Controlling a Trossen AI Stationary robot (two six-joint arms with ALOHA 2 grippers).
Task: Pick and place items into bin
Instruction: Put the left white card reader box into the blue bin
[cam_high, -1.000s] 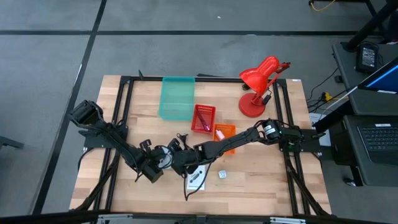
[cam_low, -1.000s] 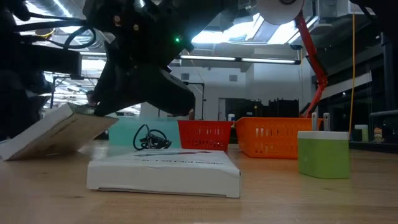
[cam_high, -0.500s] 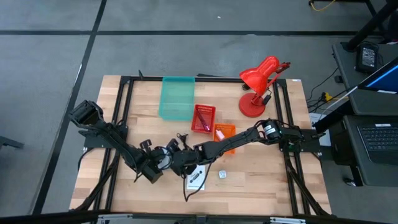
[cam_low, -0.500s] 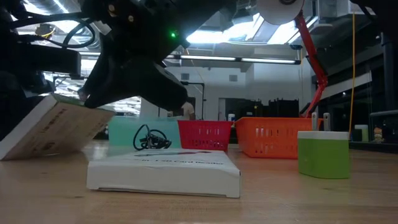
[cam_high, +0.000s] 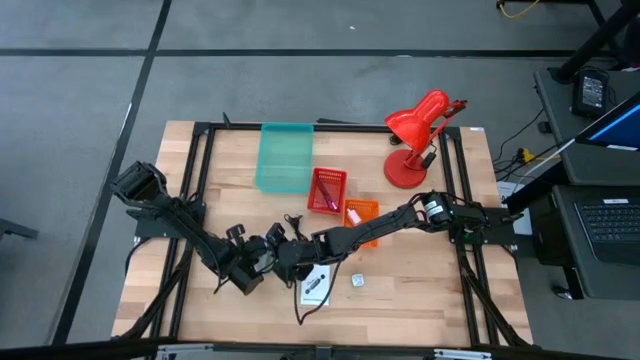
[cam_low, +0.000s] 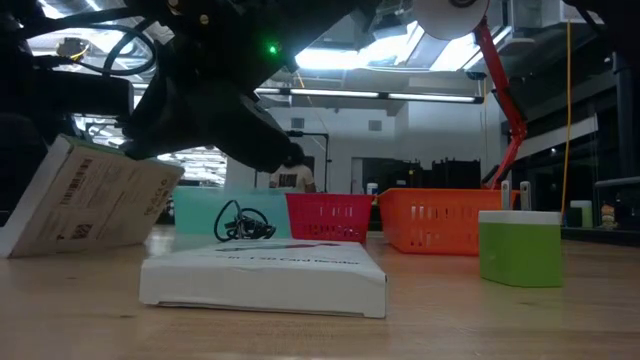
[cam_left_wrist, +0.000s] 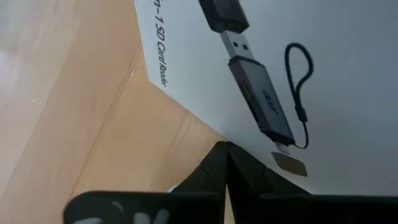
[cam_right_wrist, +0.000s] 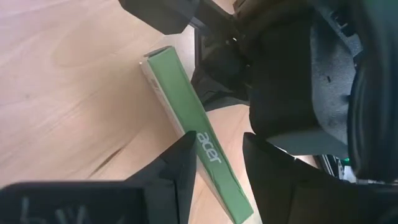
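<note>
the right hand (cam_right_wrist: 214, 165) has its fingers either side of the green spine of a thin white box (cam_low: 95, 200), gripping it edge-on. in the low view that box stands tilted on the worktop (cam_low: 480, 320), one long edge down, its printed face leaning away from the dark arm above it. the left hand (cam_left_wrist: 225, 163) is closed with nothing between its fingertips, which rest just beside the edge of a white box face printed with a card reader picture.

a second white box (cam_high: 316, 285) lies flat near the front edge of the worktop, just beside both hands; the high view shows the two arms meeting there, but the tilted box is hidden under them. only the low view shows its tilt, and only the right wrist view shows the grip. a small green-and-white block (cam_low: 520, 246) sits right of the flat box. the teal bin (cam_high: 284, 155), red basket (cam_high: 327, 190) and orange basket (cam_high: 362, 213) stand nearer the back edge.
</note>
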